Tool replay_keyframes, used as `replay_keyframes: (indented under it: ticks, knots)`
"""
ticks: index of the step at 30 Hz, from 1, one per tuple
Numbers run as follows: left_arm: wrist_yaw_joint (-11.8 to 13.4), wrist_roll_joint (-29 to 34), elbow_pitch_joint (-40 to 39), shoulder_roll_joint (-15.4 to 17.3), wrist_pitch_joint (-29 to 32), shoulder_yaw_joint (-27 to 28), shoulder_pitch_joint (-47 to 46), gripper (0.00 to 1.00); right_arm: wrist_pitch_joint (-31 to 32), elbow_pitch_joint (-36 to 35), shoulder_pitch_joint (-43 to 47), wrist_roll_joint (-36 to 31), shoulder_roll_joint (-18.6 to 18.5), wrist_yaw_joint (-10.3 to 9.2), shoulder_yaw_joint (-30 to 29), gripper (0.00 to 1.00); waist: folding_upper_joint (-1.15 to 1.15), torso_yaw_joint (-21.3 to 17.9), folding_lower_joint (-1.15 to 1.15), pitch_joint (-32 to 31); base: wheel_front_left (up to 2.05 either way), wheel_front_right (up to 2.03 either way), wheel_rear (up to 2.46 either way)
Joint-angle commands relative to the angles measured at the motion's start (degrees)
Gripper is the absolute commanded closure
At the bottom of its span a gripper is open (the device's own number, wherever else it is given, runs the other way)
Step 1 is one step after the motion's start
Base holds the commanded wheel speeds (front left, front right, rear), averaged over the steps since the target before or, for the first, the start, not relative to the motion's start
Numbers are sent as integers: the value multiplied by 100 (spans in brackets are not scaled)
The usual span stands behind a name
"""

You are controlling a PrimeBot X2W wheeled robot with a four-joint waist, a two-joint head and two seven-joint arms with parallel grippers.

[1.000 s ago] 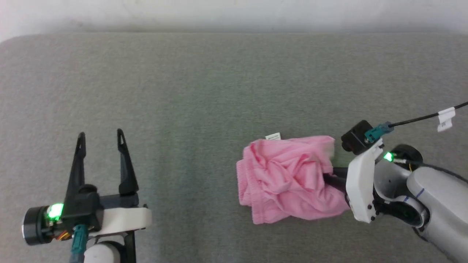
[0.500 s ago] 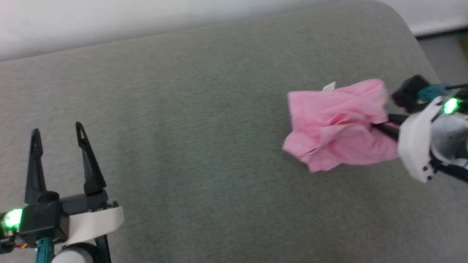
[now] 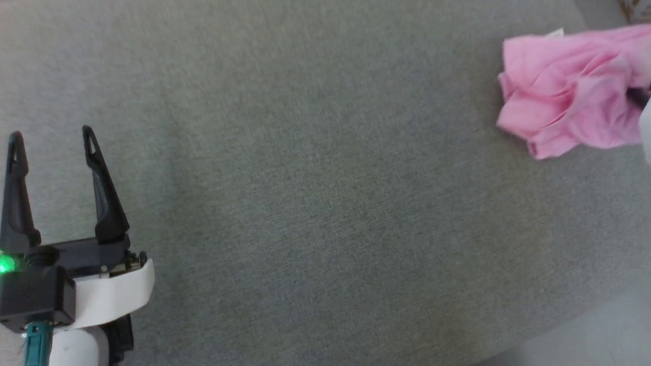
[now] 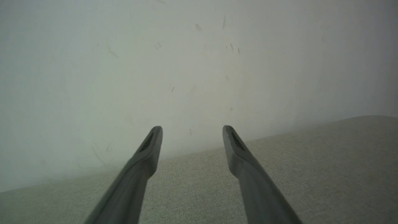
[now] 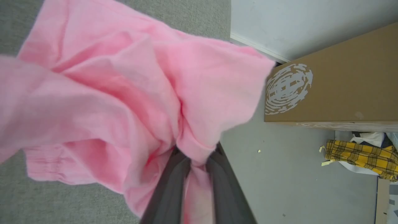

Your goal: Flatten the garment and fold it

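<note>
I read this step as getting the crumpled garment [image 3: 564,91] up and open so it can be laid flat. I'd do it slowly, because all the thin pink cloth hangs from a single pinch. My right pincer [image 5: 196,155] is clamped on a gathered fold, the two dark fingers drawn close with pink fabric squeezed between them and trailing down behind. The rest of the shorts billows away from the tips in loose folds. The bundle sits at the far right of the head view, close to the table's [image 3: 325,178] right-hand edge, with its small white tag [image 3: 555,32] poking out on top. From the right wrist I see bare floor [image 5: 295,174] and a cardboard box [image 5: 335,81] just past the cloth, so I'd carry it back over the middle before letting anything drop. I can't tell whether the lowest folds touch the grey surface or hang just clear of it. My left pincer [image 3: 51,133] is well apart from the garment, low on the left, its fingers spread wide and holding nothing, aimed at the pale wall [image 4: 186,62]. To do this well I'd bring the two together, have the left one take the waistband at a second point, then draw the cloth taut between them — no jerking, or the fold may slip out.
</note>
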Motion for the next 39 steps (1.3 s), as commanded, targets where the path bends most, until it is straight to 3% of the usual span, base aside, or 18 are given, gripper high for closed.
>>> replay_keyframes:
  ticks: [1, 8, 9, 10, 11, 16, 21, 25, 28, 30, 34, 39]
  knots:
    - [-5, 63, -47, 50, -27, -18, -104, 0, -64, 112, -97, 2, 102, -12, -27, 100, 0, -98, -1, 470, 0, 0, 0]
    - [90, 48, -121, 132, -27, -48, -213, 0, -342, 1160, -277, 28, 609, -12, -34, 100, 0, -29, -1, 608, 0, 0, 0]
    - [109, 37, -111, 125, -27, -61, -223, 0, -387, 1281, -293, 44, 647, -12, -43, 86, 0, -10, -1, 576, 0, 0, 0]
    - [133, 25, -99, 112, -27, -72, -231, 0, -459, 1392, -318, 32, 662, -12, -49, 25, 0, 5, -1, 523, 0, 0, 0]
    - [158, 9, -81, 96, -27, -82, -231, 0, -550, 1495, -354, -9, 659, -12, -45, 0, 0, 19, -1, 458, 0, 0, 0]
    - [257, -92, 78, -41, -27, -170, -159, 0, -863, 1738, -429, -20, 450, -12, -2, 0, 0, 162, -1, -105, 0, 0, 0]
    - [324, -183, 247, -175, -27, -198, 28, 0, -1607, 1642, -581, -174, 129, -12, -79, 0, 0, 411, -1, -781, 0, 0, 0]
    - [302, -266, 475, -232, -27, -162, 220, 0, -2446, 1532, -642, -271, 221, -12, -395, 0, 0, 617, -1, -1216, 0, 0, 0]
    - [282, -287, 645, -288, -27, -157, 374, 0, -2719, 1357, -555, -339, 441, -12, -748, 0, 0, 784, -1, -1497, 0, 0, 0]
    - [245, -310, 758, -312, -27, -152, 455, 0, -2767, 1113, -432, -395, 578, -12, -1078, 0, 0, 909, -1, -1648, 0, 0, 0]
    - [137, -409, 961, -388, -27, -117, 582, 0, -2775, 60, 162, -872, 933, -12, -2320, 0, 0, 1137, -1, -1913, 0, 0, 0]
    - [-56, -447, 1163, -452, -27, -114, 714, 0, -2777, -1431, 1628, -1746, 1813, -12, -3897, 0, 0, 1432, -1, -2193, 0, 0, 0]
